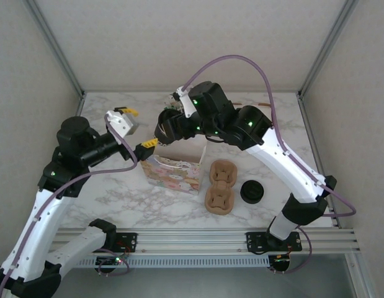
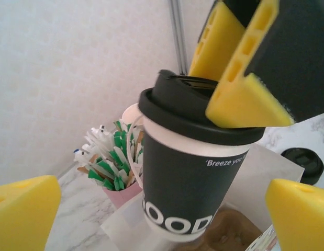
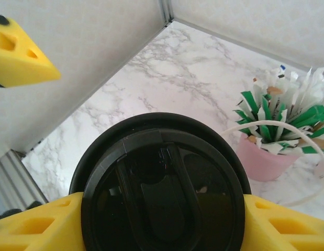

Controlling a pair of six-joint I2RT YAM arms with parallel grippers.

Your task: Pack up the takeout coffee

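The takeout coffee point(image 2: 188, 183) is a dark paper cup with white lettering and a black lid point(image 3: 162, 188). My right gripper point(image 3: 162, 230) is shut on the lid from above, one yellow finger point(image 3: 31, 230) on each side. In the left wrist view one of those fingers point(image 2: 240, 99) rests on the lid's rim. My left gripper point(image 2: 162, 219) is wide open, its pads standing apart from the cup on both sides. From above, the right gripper point(image 1: 170, 125) hangs over the patterned paper bag point(image 1: 174, 172) and hides the cup; the left gripper point(image 1: 140, 128) is just left of it.
A pink cup of green and white sachets point(image 3: 261, 157) stands on the marble just behind the coffee. A brown pulp two-cup carrier lies right of the bag. A low black round item point(image 1: 252, 191) sits beside it. Walls close in at the back and both sides.
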